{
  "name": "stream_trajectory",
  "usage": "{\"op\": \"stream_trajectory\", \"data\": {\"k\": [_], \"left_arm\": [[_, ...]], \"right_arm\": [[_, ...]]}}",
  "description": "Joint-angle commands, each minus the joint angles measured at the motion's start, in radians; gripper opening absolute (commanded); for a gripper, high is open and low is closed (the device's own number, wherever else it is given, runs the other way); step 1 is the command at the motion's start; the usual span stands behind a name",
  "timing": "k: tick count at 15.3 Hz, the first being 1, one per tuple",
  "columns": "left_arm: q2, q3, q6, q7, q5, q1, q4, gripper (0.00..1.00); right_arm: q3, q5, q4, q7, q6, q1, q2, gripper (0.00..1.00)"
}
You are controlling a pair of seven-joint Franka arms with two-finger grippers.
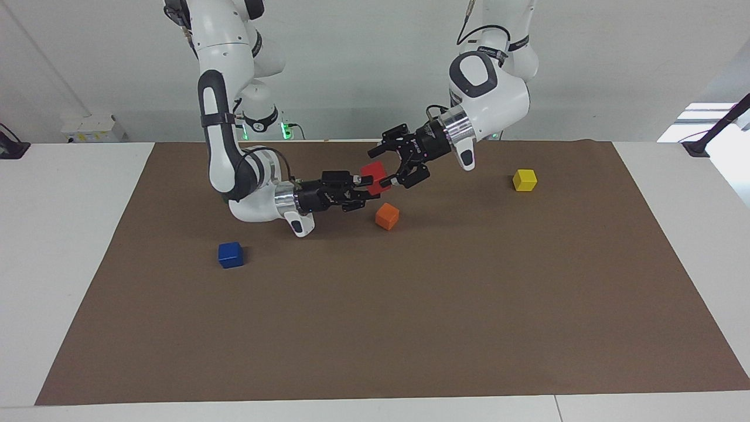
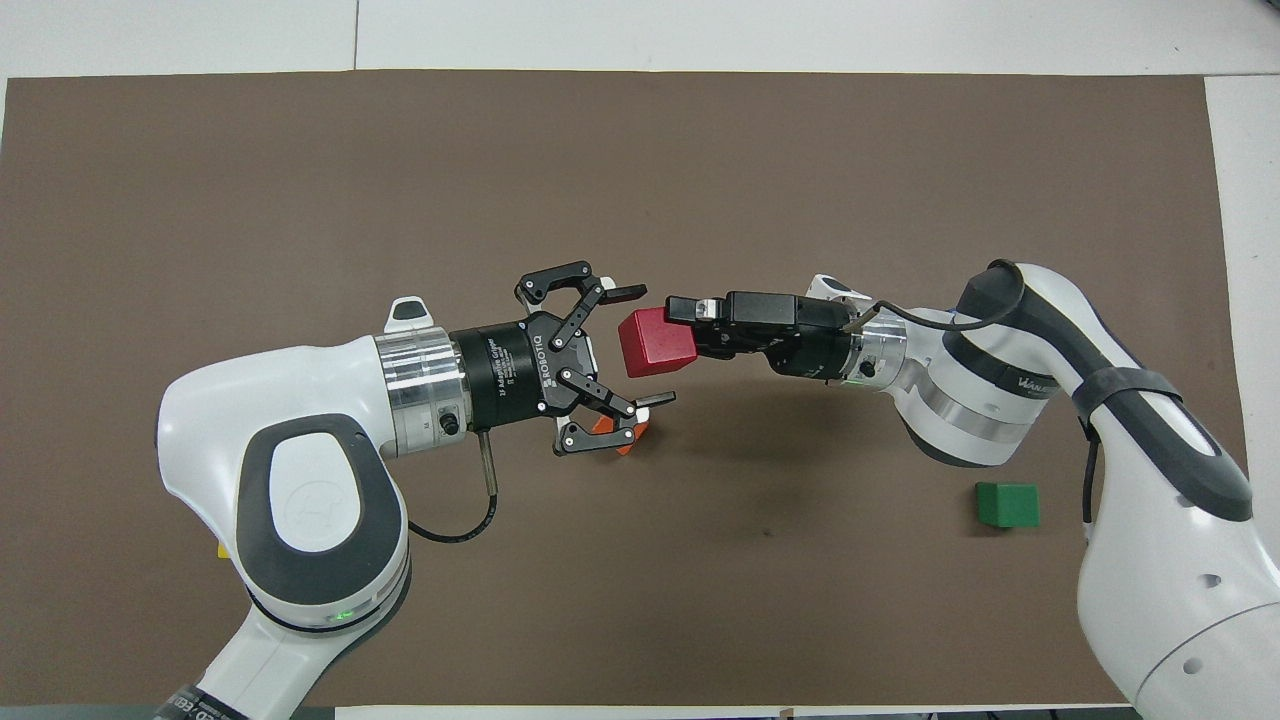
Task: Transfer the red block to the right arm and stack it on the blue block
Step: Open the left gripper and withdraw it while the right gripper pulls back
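Facing view puts the brown worktop [image 1: 410, 328] across the whole lower frame, with both arms meeting above its upper middle. The right arm [image 1: 220, 140] drops in from the top of the frame and bends low. The left arm [image 1: 492, 94] angles down to meet it.

The right claw [image 1: 366, 186] is closed on the red block [image 1: 374, 176], which hangs in the air at the upper centre of the frame, over the orange block [image 1: 387, 216]. The left claw [image 1: 384, 167] is spread wide, its fingertips flanking the block's free end. Whether they touch it I cannot tell.

The handover looks all but done. The left claw should draw straight back along its own axis, so that neither fingertip clips the block and twists it in the grip.

The right arm should then lift before swinging toward the blue block [image 1: 230, 255], which sits on the worktop below that arm's elbow in the frame. It should square the red faces to the blue ones and lower slowly. Opening should wait until red rests flat on blue, since a skewed release would likely topple it.
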Motion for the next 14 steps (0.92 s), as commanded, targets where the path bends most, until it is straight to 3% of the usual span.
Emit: {"op": "stream_trajectory", "data": {"k": [1, 4, 7, 11, 14], "left_arm": [[-0.021, 0.002, -0.101, 0.081, 0.016, 0.093, -0.012, 1.00], [-0.042, 0.003, -0.233, 0.159, 0.054, 0.234, -0.047, 1.00], [-0.042, 0.003, -0.395, 0.213, 0.235, 0.391, -0.038, 1.00], [-0.036, 0.005, -0.523, 0.328, 0.439, 0.567, -0.007, 1.00], [0.008, 0.003, -0.574, 0.394, 0.687, 0.597, 0.091, 1.00]], "right_arm": [[0.000, 0.012, 0.007, 0.012, 0.019, 0.004, -0.005, 0.00], [0.000, 0.000, 0.008, 0.069, 0.063, -0.001, -0.048, 0.00], [-0.003, -0.041, -0.008, 0.159, 0.165, -0.009, -0.140, 0.00], [-0.006, -0.254, 0.014, 0.358, 0.380, -0.010, -0.237, 0.00], [-0.014, -0.450, 0.045, 0.472, 0.443, -0.042, -0.264, 0.00]]}}
